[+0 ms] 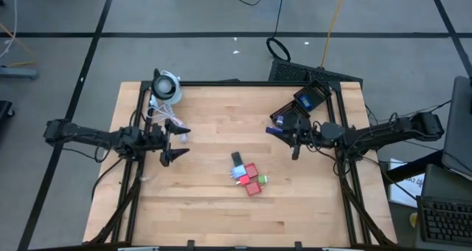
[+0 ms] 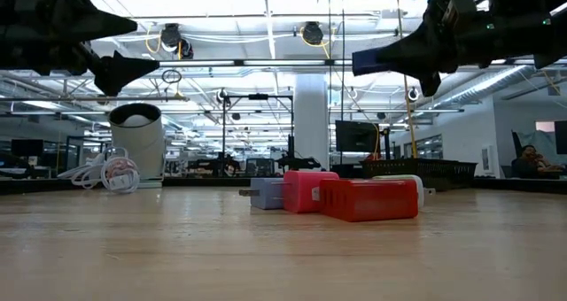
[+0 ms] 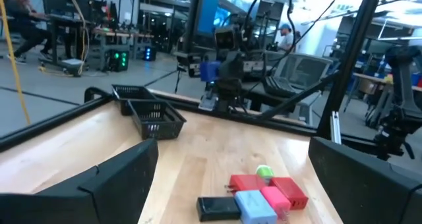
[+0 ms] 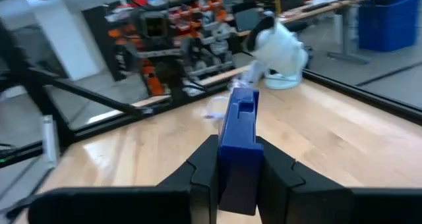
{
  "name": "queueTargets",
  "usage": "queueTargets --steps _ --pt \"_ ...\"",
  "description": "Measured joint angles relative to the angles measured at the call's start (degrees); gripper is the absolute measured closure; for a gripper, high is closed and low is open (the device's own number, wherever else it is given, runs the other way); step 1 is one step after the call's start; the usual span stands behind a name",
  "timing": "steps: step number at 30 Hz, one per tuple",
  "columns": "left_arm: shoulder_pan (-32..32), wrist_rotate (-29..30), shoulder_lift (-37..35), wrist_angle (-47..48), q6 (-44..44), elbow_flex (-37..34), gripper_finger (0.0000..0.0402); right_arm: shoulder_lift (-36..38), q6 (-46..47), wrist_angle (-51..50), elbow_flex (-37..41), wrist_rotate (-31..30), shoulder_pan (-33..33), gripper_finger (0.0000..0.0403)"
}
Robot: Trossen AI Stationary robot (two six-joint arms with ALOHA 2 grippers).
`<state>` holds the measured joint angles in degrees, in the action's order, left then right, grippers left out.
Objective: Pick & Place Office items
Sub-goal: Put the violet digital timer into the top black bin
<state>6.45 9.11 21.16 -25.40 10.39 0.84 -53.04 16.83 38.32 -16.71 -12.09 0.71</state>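
right gripper [image 4: 236, 174] — clamps blue block [image 4: 239, 135] | above table [image 1: 214, 125]

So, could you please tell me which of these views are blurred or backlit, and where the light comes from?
Low view: bright ceiling lights backlight both arms into silhouettes; the red block is sharp, the near table soft. Right wrist view: the blue block in the right hand is sharp, the room behind it blurred. Left wrist view: slightly soft overall. High view: even light, faint shadows.
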Motion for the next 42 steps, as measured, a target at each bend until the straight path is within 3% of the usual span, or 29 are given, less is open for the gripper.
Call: queueTargets --steps 7,17,21,34,42 --pt "-2.09 -4.07 -0.17 -0.06 1.83 0.02 0.0005 0.02 -0.23 -3.44 0.0 -6.06 -0.15 0.0349" --pt "-2.05 -2.62 -0.16 0.54 0.19 0.02 0.0005 0.02 0.45 -5.51 0.0 -6.19 -3.6 0.0349" --pt "-2.05 -2.62 -0.15 0.38 0.14 0.09 0.0005 0.02 0.87 -5.55 0.0 -9.01 -5.4 0.0349" --pt "-2.05 -2.6 -0.15 0.34 0.31 0.09 0.0004 0.02 1.73 -5.59 0.0 -9.41 -15.33 0.0349" --pt "-2.05 -2.58 -0.15 0.32 0.31 0.09 0.0005 0.02 -0.91 -5.61 0.0 -19.55 -19.51 0.0349"
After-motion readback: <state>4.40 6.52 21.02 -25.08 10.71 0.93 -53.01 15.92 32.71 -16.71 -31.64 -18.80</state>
